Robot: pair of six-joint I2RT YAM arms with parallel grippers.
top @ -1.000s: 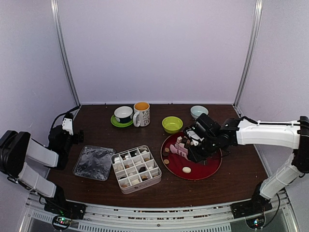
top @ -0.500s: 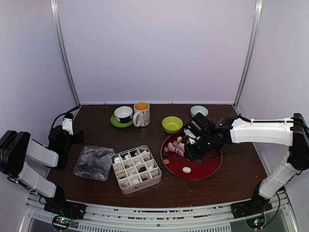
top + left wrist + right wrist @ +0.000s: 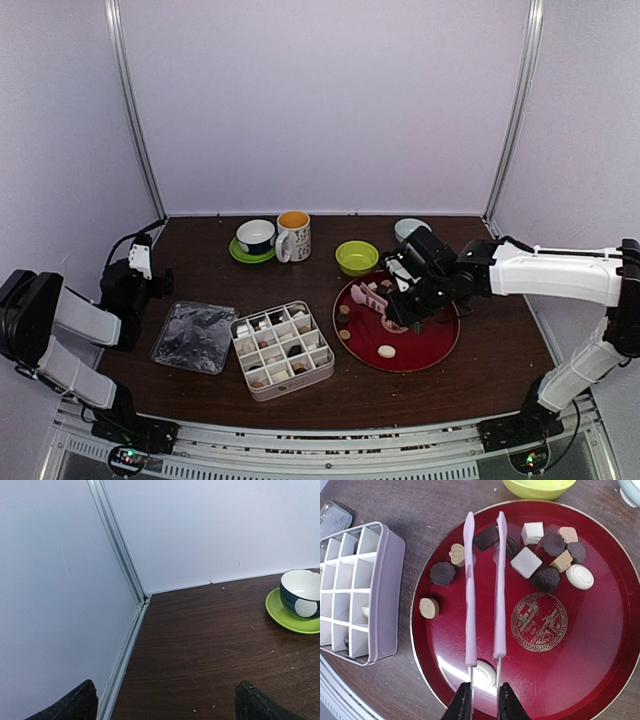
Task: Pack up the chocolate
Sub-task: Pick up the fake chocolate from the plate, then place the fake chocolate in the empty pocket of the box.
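Several chocolate pieces [image 3: 525,562], dark, tan and cream, lie on the red plate [image 3: 590,640], which also shows in the top view [image 3: 430,345]. My right gripper [image 3: 484,700] is shut on the handle end of pink tongs [image 3: 470,605]. The tongs' arms stand apart, with a dark square piece [image 3: 486,537] between their tips. A white round piece [image 3: 487,674] lies under the tongs near my fingers. The grey divided box [image 3: 282,348] holds several pieces. My left gripper [image 3: 165,707] is open and empty near the left wall, as the top view [image 3: 140,270] also shows.
A clear plastic lid [image 3: 194,336] lies left of the box. A green bowl [image 3: 357,257], a mug [image 3: 293,235], a cup on a green saucer [image 3: 256,238] and a pale bowl [image 3: 410,230] stand along the back.
My right gripper with the tongs has shifted a little over the plate, first left and then back to the right. The left arm has not moved.
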